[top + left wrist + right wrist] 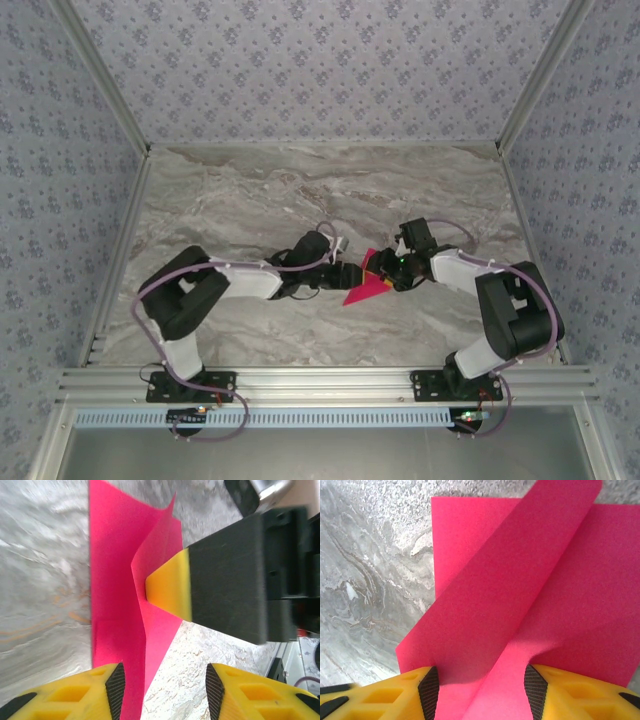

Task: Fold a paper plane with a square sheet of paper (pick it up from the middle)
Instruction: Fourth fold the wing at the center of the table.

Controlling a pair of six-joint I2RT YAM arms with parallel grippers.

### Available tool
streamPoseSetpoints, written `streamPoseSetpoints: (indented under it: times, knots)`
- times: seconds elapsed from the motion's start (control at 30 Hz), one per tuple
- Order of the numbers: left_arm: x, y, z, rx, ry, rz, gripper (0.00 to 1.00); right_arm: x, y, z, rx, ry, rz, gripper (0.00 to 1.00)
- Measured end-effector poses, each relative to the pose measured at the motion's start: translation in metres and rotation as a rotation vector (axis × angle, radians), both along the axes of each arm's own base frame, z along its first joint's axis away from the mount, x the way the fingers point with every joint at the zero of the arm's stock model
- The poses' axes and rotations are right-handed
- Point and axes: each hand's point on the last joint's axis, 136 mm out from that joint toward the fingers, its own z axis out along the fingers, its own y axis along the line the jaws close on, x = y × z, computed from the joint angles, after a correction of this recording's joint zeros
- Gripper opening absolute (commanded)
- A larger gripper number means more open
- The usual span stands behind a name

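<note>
— Locating the sheet of paper (365,288): where is it found?
— It is found on the tabletop (250,200), toward 4 o'clock from centre, one flap raised.
— How is the left end effector (165,690) set?
— At 9 o'clock of the sheet, it is spread, nothing pinched. The right end effector (482,690), at 3 o'clock, is also spread; the raised flap is seen between its fingers (535,692), and one fingertip (167,587) is set against the crease.

- Left arm (245,281) is reaching inward; left tool (161,694) is holding its jaws apart.
- Right arm (470,272) is mirroring it; right tool (481,692) is gaping likewise.
</note>
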Motion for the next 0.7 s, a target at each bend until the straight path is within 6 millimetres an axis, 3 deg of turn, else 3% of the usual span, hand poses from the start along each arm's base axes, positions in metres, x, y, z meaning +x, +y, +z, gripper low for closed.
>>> streamPoseSetpoints:
  times: [0.17, 0.3, 0.7]
  knots:
    - [0.007, 0.007, 0.021, -0.014, -0.050, 0.049, 0.36, 0.001, -0.001, -0.002, -0.026, 0.028, -0.017, 0.55]
    - [0.005, 0.004, 0.022, -0.027, -0.046, 0.050, 0.26, 0.002, -0.001, -0.002, -0.036, 0.048, -0.035, 0.55]
    - [-0.004, -0.016, -0.008, 0.000, 0.016, -0.014, 0.18, 0.001, -0.004, -0.006, -0.077, 0.075, -0.049, 0.48]
